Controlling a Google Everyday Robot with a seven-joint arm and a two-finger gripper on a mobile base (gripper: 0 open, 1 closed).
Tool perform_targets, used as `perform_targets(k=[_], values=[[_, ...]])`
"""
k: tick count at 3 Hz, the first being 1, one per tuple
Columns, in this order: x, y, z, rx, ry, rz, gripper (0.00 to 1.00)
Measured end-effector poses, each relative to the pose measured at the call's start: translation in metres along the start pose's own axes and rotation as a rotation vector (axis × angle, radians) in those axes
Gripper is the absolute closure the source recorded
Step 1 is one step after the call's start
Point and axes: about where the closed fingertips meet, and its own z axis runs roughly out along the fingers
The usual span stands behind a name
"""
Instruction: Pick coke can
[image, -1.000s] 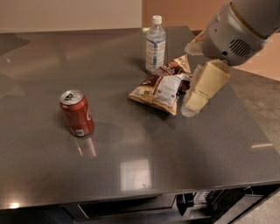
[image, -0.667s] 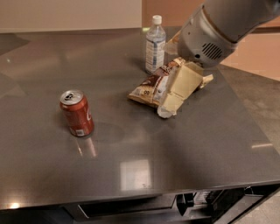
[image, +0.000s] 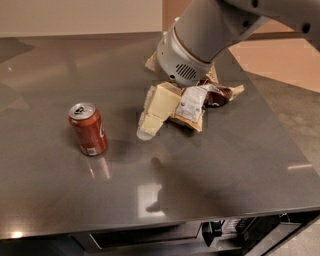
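The coke can (image: 88, 129) is a small red can with a silver top and pull tab. It stands upright on the left part of the dark grey table (image: 225, 170). My gripper (image: 148, 126), cream-coloured under a grey wrist, hangs over the middle of the table, pointing down and to the left. It is to the right of the can, about a can's height away, and apart from it. It holds nothing that I can see.
A brown and white snack bag (image: 202, 101) lies just right of the gripper, partly under the arm. The table's front edge is near the bottom of the view, and its right edge runs along the floor at the right.
The arm has swung left and forward across the table, from over the snack bag toward the can. It now hides the water bottle at the back. The can has not moved.
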Motion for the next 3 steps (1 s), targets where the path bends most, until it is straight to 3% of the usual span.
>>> perform_targets(k=[3], values=[[-0.042,-0.003,0.068,-0.052,0.012,-0.047,0.0]])
